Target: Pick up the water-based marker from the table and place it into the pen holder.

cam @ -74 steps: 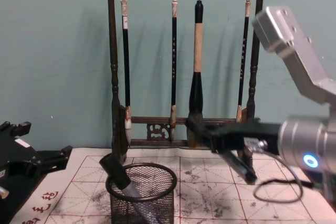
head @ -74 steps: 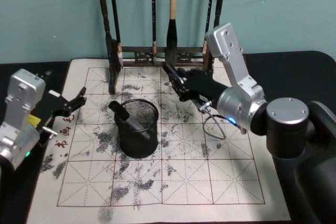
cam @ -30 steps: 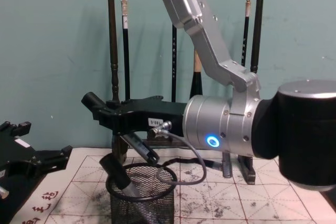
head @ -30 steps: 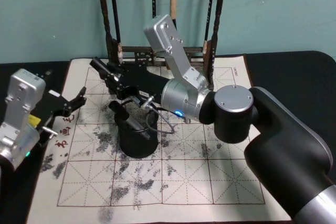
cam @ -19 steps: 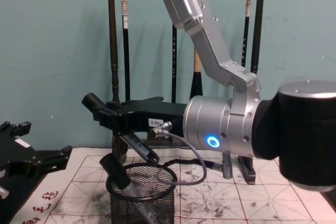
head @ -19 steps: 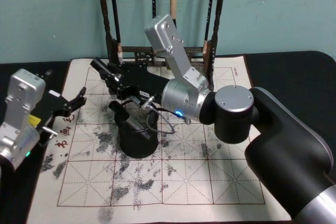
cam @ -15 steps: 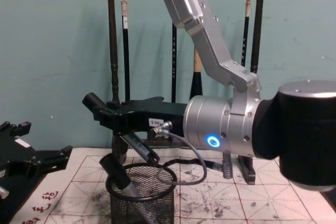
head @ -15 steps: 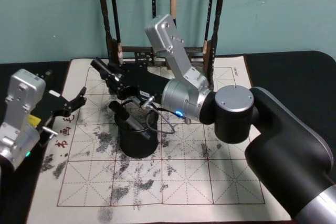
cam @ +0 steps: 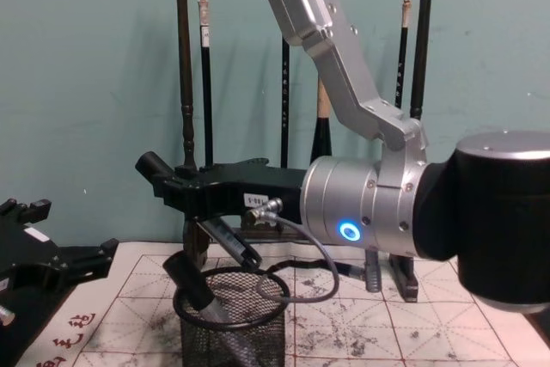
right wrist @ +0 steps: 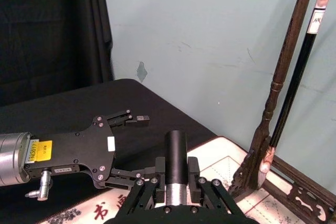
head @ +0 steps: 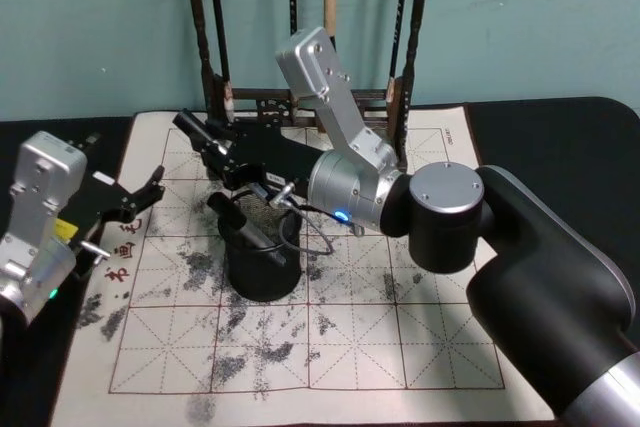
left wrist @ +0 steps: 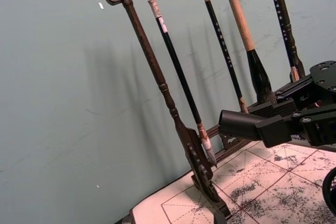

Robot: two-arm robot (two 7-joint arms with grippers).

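My right gripper (head: 215,147) is shut on the water-based marker (head: 190,125), a black cap with a grey barrel. It holds the marker tilted just above the back rim of the black mesh pen holder (head: 262,277). From the chest the marker (cam: 153,166) slants down through the gripper (cam: 185,186), its lower end (cam: 245,255) over the holder (cam: 232,333). The right wrist view has the marker (right wrist: 176,156) between the fingers. Another dark marker (cam: 191,285) leans inside the holder. My left gripper (head: 140,197) rests open at the mat's left edge.
A tall dark wooden brush rack (cam: 185,126) with several hanging brushes stands at the back of the white ink-stained mat (head: 400,347), close behind my right arm. The dark table (head: 560,137) shows to the right. A looped cable (cam: 301,277) hangs beside the holder.
My right arm swung left from the mat's back right to above the pen holder, carrying the marker. Over the last second it barely moved. The left arm stayed still.
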